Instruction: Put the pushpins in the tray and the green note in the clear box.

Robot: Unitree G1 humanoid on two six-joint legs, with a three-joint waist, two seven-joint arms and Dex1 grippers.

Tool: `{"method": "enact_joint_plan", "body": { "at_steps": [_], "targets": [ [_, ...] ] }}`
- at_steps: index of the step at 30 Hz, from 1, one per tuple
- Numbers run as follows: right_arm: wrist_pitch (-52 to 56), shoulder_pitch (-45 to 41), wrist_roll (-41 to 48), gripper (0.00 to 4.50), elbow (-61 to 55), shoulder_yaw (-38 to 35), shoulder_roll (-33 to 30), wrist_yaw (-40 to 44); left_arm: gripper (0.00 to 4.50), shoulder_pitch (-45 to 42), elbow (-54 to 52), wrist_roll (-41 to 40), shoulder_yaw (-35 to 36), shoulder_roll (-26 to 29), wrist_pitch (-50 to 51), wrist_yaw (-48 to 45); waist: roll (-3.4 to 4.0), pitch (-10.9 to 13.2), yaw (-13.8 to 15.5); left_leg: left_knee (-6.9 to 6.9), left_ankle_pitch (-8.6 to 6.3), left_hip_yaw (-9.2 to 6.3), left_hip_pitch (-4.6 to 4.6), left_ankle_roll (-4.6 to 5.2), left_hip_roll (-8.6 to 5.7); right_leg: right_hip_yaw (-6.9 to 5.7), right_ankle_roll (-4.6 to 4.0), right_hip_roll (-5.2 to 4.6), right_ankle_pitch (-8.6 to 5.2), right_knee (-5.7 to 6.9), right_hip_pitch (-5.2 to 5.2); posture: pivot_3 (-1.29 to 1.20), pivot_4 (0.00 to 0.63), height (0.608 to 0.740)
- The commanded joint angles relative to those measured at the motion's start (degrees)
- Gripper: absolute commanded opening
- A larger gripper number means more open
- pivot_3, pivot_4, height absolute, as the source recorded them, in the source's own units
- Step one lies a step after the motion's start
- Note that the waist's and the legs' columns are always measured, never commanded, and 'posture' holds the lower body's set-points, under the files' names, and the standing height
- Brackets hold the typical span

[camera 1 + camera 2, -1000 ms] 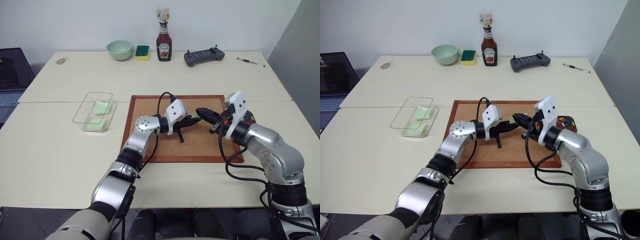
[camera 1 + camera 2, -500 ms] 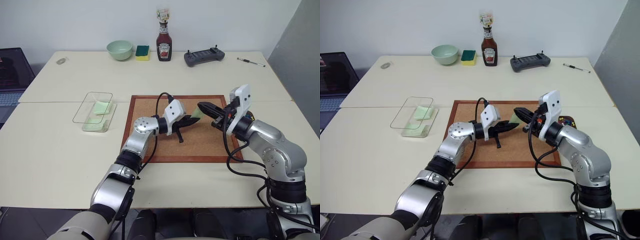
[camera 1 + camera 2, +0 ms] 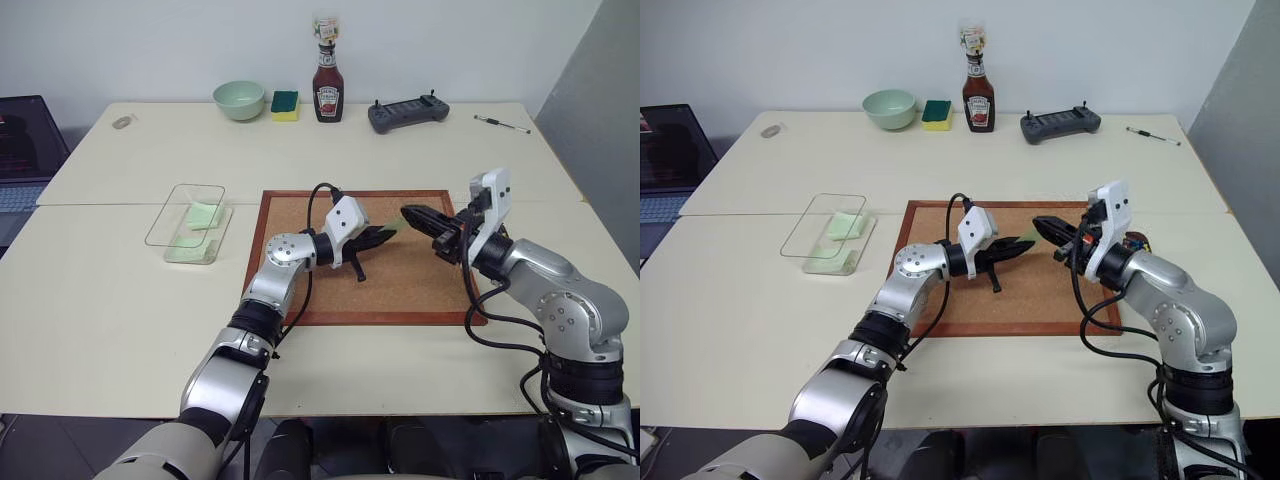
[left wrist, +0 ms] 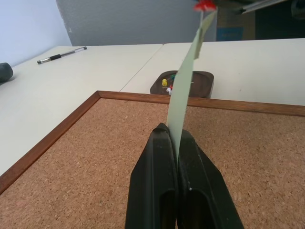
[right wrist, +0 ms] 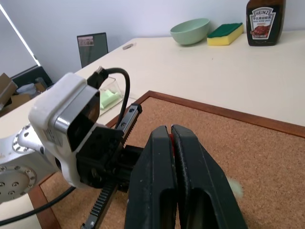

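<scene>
My left gripper (image 3: 383, 234) is shut on the green note (image 4: 187, 81), holding it on edge above the cork board (image 3: 400, 290). My right gripper (image 3: 407, 213) faces it from the right, shut on a red pushpin (image 4: 205, 5) at the note's raised corner. Whether the pin still pierces the paper I cannot tell. A red sliver shows between the right fingers (image 5: 162, 157). The brown tray (image 4: 200, 78) sits just past the board's right edge with yellow, green and red pushpins (image 4: 167, 85) in it. The clear box (image 3: 190, 222) stands left of the board with pale green slips inside.
Along the table's far edge stand a pale green bowl (image 3: 239, 99), a green-and-yellow sponge (image 3: 284, 104), a ketchup bottle (image 3: 327, 90), a grey controller (image 3: 407, 114) and a pen (image 3: 502, 124). A laptop (image 3: 20, 150) lies at the far left.
The right wrist has rolled, and its hand sits slightly higher and further right. The left gripper has kept still with the note.
</scene>
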Motion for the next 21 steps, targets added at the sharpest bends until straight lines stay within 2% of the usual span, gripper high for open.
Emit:
{"method": "enact_joint_plan", "body": {
  "at_steps": [1,11,17,21],
  "targets": [
    [1.3,-1.9,3.4,0.0,-1.7,-2.6,0.3,-1.6,0.01,-0.4,-1.2,-0.5,0.5,0.1,-0.8,0.3,0.0,0.0,0.0,0.0,0.0,0.0,-0.02,0.0,0.0,0.0,0.0,0.0,0.0,0.0,0.0,0.0,0.15,0.74],
    [1.6,-2.8,5.0,0.0,-0.7,-4.7,-0.8,-3.6,0.01,-0.1,-1.4,-0.4,0.4,0.0,-0.8,0.7,0.01,0.0,0.0,0.1,0.0,-0.04,-0.35,0.0,-0.01,-0.02,-0.01,0.0,0.01,0.05,-0.25,0.0,0.15,0.74],
    [-4.9,-0.1,-5.6,0.0,3.3,-1.8,-8.6,-1.4,0.01,0.2,-2.8,0.5,-0.1,1.0,-0.8,0.9,0.01,0.0,0.0,0.14,0.0,-0.04,-0.45,0.0,-0.03,-0.04,0.0,0.0,0.01,0.05,-0.33,0.0,0.15,0.74],
    [-15.0,3.4,-19.8,0.0,8.9,4.4,-16.0,-1.1,0.01,0.9,-4.0,0.9,-0.4,1.6,-0.6,1.0,0.01,0.0,0.0,0.14,0.0,-0.02,-0.45,0.0,-0.03,-0.03,0.0,0.0,0.01,0.05,-0.35,0.0,0.15,0.74]
  ]
}}
